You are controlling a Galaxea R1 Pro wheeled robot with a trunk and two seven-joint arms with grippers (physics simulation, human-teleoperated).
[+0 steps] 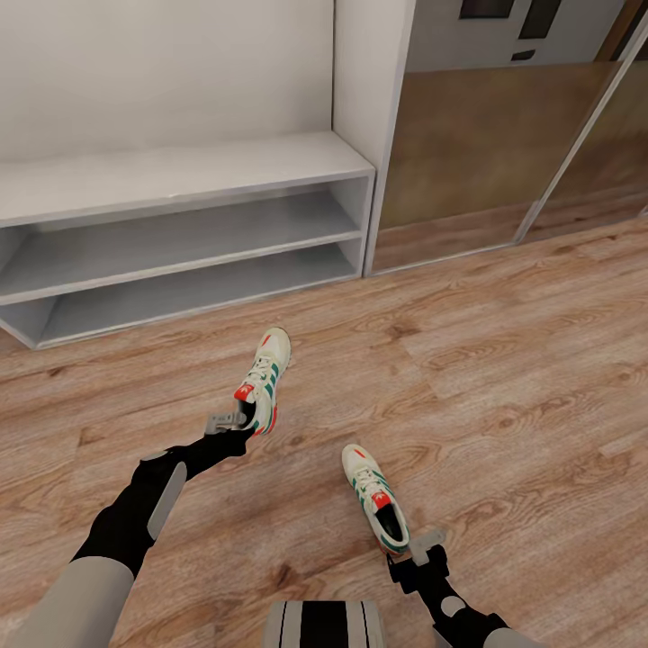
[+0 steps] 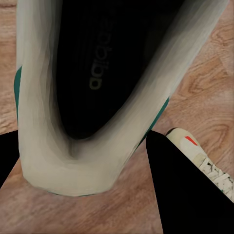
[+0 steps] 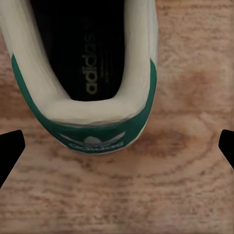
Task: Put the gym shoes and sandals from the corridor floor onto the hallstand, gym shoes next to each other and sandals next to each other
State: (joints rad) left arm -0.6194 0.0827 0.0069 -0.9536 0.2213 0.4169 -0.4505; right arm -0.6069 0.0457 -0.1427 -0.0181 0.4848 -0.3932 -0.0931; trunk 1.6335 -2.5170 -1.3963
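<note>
Far gym shoe (image 1: 266, 379): held up off the corridor floor (image 1: 504, 360) by the left gripper, a little out from the hallstand's front edge, toe towards the rack, heel towards the robot; not yet on the rack
Near gym shoe (image 1: 375, 498): lay on the floor nearer the robot and to the right of the first, well apart from it, toe pointing far and slightly left; not yet on the rack
Hallstand (image 1: 180, 171): light grey, at the far left; its top board and both open lower tiers carried no shoes in the head view
Left gripper (image 1: 229, 424): was at the heel of the far gym shoe; in the left wrist view (image 2: 112, 185) the dark fingers (image 2: 180, 195) flanked the heel collar closely, one on each side, closed on it, holding the shoe up
Right gripper (image 1: 421, 546): was just behind the heel of the near gym shoe; in the right wrist view (image 3: 117, 146) the fingertips (image 3: 9, 151) stood wide apart at the picture's edges, clear of the green heel tab, holding nothing
Sandals: no position recorded from these views
Done so far: judged as nothing placed; one sneaker held in the left gripper, the near one on the floor
Left to do: judged as lifting both sneakers onto the rack side by side, then finding and racking the two sandals together
</note>
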